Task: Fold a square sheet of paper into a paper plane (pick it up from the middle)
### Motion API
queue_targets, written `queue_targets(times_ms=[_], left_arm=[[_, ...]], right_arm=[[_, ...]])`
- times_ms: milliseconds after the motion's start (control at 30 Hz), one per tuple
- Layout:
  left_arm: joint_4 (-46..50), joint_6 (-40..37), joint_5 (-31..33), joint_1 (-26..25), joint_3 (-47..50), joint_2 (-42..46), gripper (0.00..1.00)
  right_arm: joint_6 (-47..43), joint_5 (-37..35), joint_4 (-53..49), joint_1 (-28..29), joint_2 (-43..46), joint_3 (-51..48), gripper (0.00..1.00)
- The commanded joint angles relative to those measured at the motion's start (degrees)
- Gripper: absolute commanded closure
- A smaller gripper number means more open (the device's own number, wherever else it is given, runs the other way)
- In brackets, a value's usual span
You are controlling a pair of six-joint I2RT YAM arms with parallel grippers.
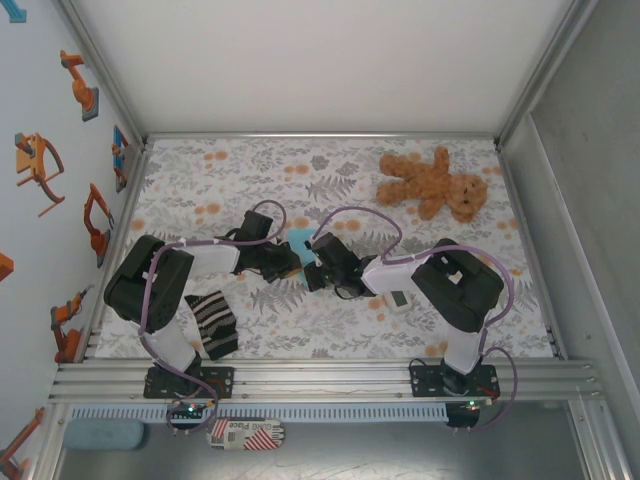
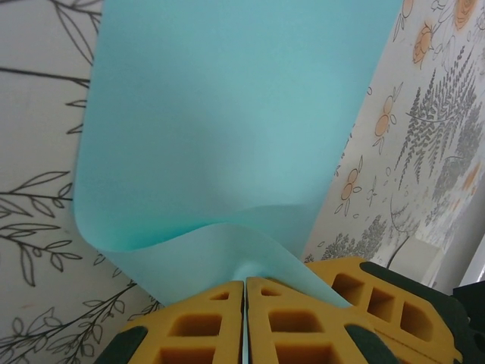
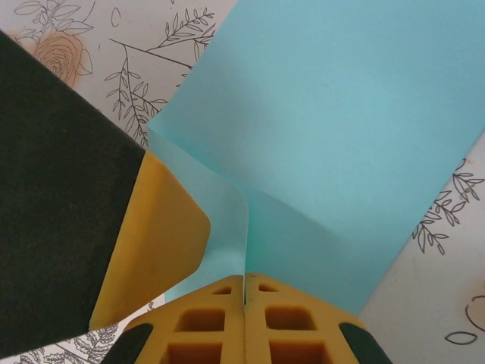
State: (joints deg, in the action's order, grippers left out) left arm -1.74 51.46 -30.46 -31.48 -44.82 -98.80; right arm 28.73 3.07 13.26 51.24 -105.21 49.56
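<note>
Count on the floral table (image 1: 480, 330): one square sheet of paper (image 1: 298, 240), one teddy bear (image 1: 432, 182), one striped cloth (image 1: 213, 325), one white gadget (image 1: 397, 298). Two arms, two grippers, two fingers each.

Paper: light blue, a single sheet near the middle of the table. From above, only a small patch shows between the two wrists. The bear lies well apart at the far right. The cloth lies near the left arm's base, and the gadget lies just beside the right arm.

Left gripper (image 1: 278, 262): in the left wrist view, the left gripper (image 2: 244, 292) has both yellow fingers (image 2: 197, 326) pressed together, with the paper's near edge clamped in the seam. From the pinch the sheet (image 2: 227, 129) curls up and rolls over, then spreads flat away across the table. One curl, no sharp crease.

Right gripper (image 1: 315, 272): in the right wrist view, the right gripper (image 3: 244, 284) is likewise clenched, with its two fingers (image 3: 295, 326) meeting on a raised fold of the same sheet (image 3: 326, 129). One ridge runs up from the pinch. The rest of the paper lies on the table beyond.

The two grippers stand close, tips facing. One finger of the left gripper (image 3: 155, 235) shows just beside the right pinch, against the paper's curled edge. I cannot tell whether it touches.
</note>
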Motion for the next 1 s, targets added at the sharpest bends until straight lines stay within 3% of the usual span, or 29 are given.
queue_targets(times_ms=[0, 733, 967], left_arm=[[1.74, -1.72, 0.57, -0.21, 0.41, 0.21, 0.91], [4.76, -3.03, 1.45, -0.22, -2.28, -0.54, 0.91], [9.26, -5.93, 3.67, 1.69, -6.96, 1.8, 0.86]], right_arm=[[0.73, -0.08, -1.54, -0.29, -0.88, 0.01, 1.0], [0.76, 0.7, -1.3, -0.27, -1.14, 0.19, 1.0], [0.64, 1.02, -1.39, -0.27, -0.09, 0.26, 1.0]])
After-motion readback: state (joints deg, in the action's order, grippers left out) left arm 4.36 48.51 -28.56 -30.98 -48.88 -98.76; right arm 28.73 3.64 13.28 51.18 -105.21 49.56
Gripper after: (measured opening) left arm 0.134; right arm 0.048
